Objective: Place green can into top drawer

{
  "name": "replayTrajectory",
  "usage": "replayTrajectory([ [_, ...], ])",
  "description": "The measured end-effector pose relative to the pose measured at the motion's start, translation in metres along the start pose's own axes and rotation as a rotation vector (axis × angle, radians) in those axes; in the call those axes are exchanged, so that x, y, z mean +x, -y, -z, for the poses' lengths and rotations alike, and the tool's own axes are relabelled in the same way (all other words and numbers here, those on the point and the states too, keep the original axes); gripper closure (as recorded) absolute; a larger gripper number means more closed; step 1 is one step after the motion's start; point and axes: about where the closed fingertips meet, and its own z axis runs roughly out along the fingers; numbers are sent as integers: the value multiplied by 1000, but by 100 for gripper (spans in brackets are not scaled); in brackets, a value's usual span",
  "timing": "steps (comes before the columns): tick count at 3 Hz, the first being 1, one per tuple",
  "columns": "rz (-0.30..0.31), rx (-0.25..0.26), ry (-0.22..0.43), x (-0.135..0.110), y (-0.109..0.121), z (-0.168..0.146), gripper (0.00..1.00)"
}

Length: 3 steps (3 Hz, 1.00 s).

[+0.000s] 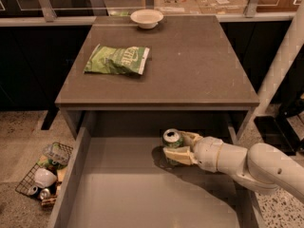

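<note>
On the desk, a bowl at the far edge, a crisp bag nearer and to the left. Below the near edge, the top drawer, open. In its far right part, the can, upright, clasped in the pincer reaching in from the right. Left of the drawer, on the floor, a wire basket.

1. green can: green body, silver top.
2. end effector: cream-yellow fingers clamped either side of the green can, inside the top drawer near its back right. Arm behind it is glossy white.
3. top drawer: uniform grey-brown, dark shadow beside the can.
4. bench: matte grey-brown top, same tone as the drawer.
5. crisp bag: green, white panel at one end, pale lettering.
6. bowl: off-white.
7. floor: pale, dark-speckled. wire basket: dark wire.
</note>
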Motion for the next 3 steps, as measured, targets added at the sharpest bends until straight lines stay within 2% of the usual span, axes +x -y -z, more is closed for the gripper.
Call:
replayTrajectory([
  [3,2,-10,2,-2,-3,-4,12],
])
